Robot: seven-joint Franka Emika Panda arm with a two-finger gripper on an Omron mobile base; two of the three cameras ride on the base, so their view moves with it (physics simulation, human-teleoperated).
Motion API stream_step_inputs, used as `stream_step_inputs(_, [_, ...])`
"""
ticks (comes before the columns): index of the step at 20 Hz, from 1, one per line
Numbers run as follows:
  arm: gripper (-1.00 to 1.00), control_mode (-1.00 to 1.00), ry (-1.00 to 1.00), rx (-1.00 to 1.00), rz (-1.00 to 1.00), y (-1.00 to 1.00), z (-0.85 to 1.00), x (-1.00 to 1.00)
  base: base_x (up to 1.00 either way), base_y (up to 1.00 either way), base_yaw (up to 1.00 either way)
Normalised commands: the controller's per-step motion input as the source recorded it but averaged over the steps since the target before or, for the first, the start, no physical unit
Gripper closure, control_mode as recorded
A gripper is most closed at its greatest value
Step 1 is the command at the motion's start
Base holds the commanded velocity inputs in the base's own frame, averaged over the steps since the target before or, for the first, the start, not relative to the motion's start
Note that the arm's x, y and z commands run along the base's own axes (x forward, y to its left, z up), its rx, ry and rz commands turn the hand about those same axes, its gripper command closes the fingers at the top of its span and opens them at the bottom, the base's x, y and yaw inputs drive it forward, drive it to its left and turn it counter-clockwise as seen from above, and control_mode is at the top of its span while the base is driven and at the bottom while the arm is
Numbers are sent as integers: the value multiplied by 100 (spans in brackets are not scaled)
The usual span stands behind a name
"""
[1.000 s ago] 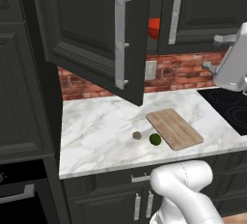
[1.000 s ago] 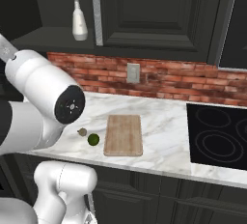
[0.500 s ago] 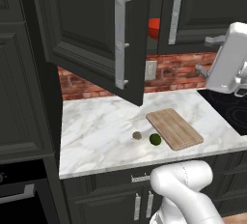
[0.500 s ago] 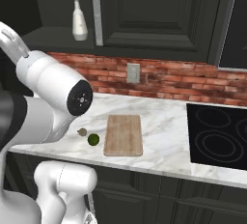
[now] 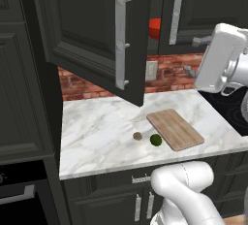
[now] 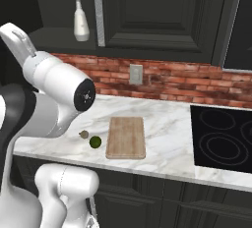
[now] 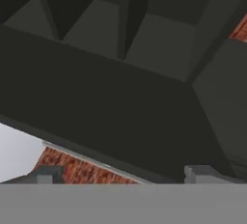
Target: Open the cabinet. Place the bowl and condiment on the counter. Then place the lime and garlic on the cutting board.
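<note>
End effector (image 7: 120,175) beneath cabinet (image 7: 116,107)

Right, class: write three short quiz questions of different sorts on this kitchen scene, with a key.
1. True or false: the lime lies on the cutting board.
2. Where is the condiment? A on the counter; B in the cabinet; C in the gripper.
3. Fill in: the left cabinet door stands ____.
Key: 1 false, it lies on the counter beside the garlic; 2 B; 3 open.
</note>
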Motion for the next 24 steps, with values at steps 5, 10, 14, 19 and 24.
stream_step_inputs(5, [-100, -100, 7, 7, 6, 29, -14, 32, 0, 0, 0])
stream_step_inputs(10, [-100, -100, 6, 8, 7, 26, -7, 26, 0, 0, 0])
stream_step_inputs(14, [-100, -100, 6, 10, 9, 21, -2, 27, 0, 0, 0])
stream_step_inputs(19, [-100, -100, 9, 7, 12, 15, 0, 27, 0, 0, 0])
stream_step_inputs(24, [-100, -100, 5, 2, 13, 12, 0, 22, 0, 0, 0])
